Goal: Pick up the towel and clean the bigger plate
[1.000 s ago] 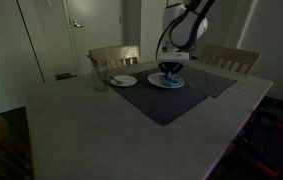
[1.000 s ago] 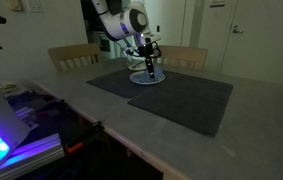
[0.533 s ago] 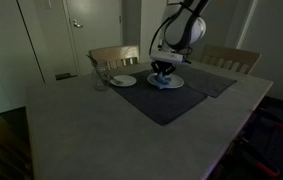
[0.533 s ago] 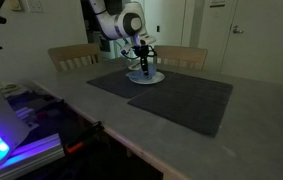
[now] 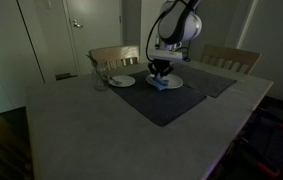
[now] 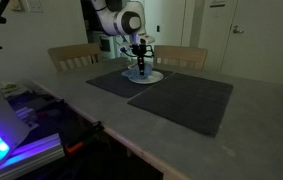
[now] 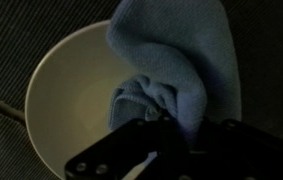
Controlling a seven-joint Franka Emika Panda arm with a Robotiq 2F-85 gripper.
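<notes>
Step in hand: we judge the wiping of the bigger plate (image 7: 56,95) to be under way, with cloth on the dish.
Fingers: the fingers (image 7: 131,148) pinch a bunched fold of the towel (image 7: 176,60); in the wrist view the cloth rises from between them.
Towel position: it lies over the plate's rim at the top of the wrist view and down into the well. One side of the well is bare.
Plate position: on the dark placemat (image 5: 166,105) toward the far side of the tabletop (image 5: 81,130). A smaller plate (image 5: 122,80) lies near it, apart.
Recommended handling: we advise light downward pressure and circular sweeps that carry the cloth across the bare side and around the rim.
Risk: in our judgement, a hard push may slide the plate on the mat, and a loose pinch may shed the cloth.
</notes>
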